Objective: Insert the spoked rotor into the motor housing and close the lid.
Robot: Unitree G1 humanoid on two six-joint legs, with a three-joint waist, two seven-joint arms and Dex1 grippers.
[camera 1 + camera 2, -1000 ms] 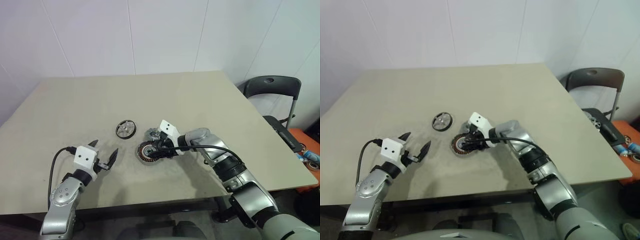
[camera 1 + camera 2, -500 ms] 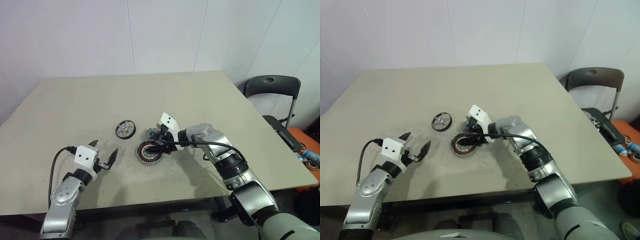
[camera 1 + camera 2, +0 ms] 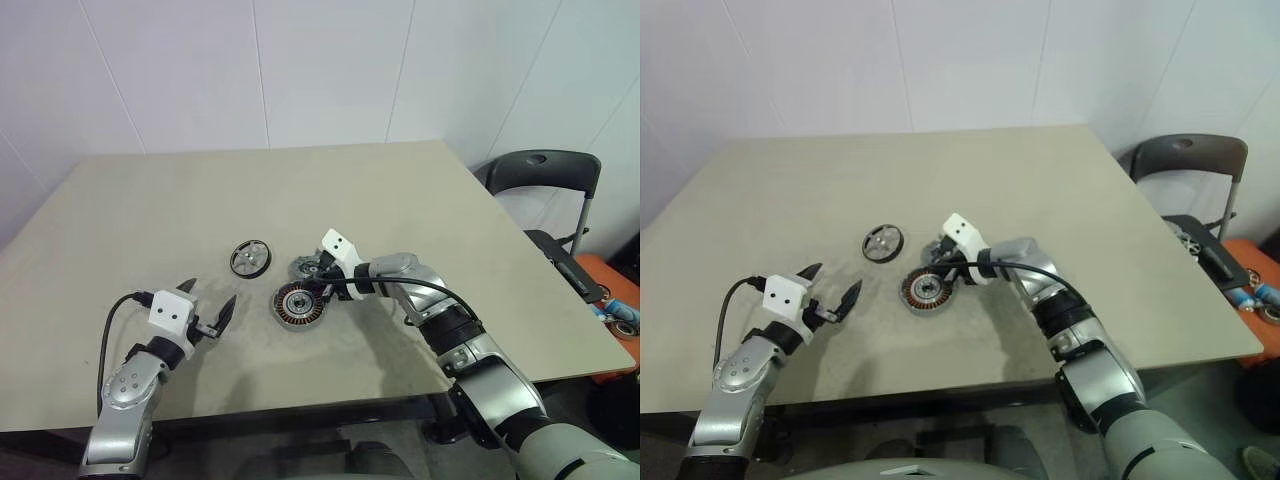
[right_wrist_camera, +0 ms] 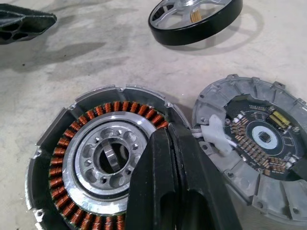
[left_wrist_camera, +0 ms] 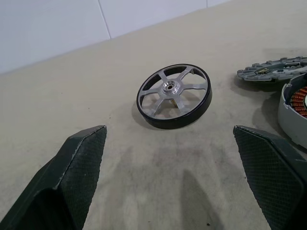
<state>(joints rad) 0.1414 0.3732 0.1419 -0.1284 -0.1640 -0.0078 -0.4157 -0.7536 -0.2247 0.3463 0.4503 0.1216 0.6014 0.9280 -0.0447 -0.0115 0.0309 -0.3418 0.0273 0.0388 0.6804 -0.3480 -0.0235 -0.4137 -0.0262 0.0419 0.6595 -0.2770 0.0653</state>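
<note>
The spoked rotor (image 3: 250, 257) lies tilted on the table, a black wheel with pale spokes, also close ahead of my left gripper (image 5: 168, 139). That gripper (image 3: 212, 296) hovers open and empty to the rotor's near left. The motor housing (image 3: 299, 304) sits open side up, its copper windings (image 4: 72, 143) showing. The lid (image 3: 308, 267) lies just beyond it, its circuit-board side (image 4: 259, 139) up, touching the housing's edge. My right gripper (image 4: 165, 136) is shut with nothing between its fingers, its tips over the housing's rim on the side next to the lid.
A beige table (image 3: 420, 200) carries everything, with bare surface all round the parts. A dark folding chair (image 3: 545, 180) stands off the table's right edge. A small white connector (image 4: 216, 134) sits where lid and housing meet.
My right gripper has closed from half open to fully shut at the housing's rim. The left arm, rotor, housing and lid have stayed put.
</note>
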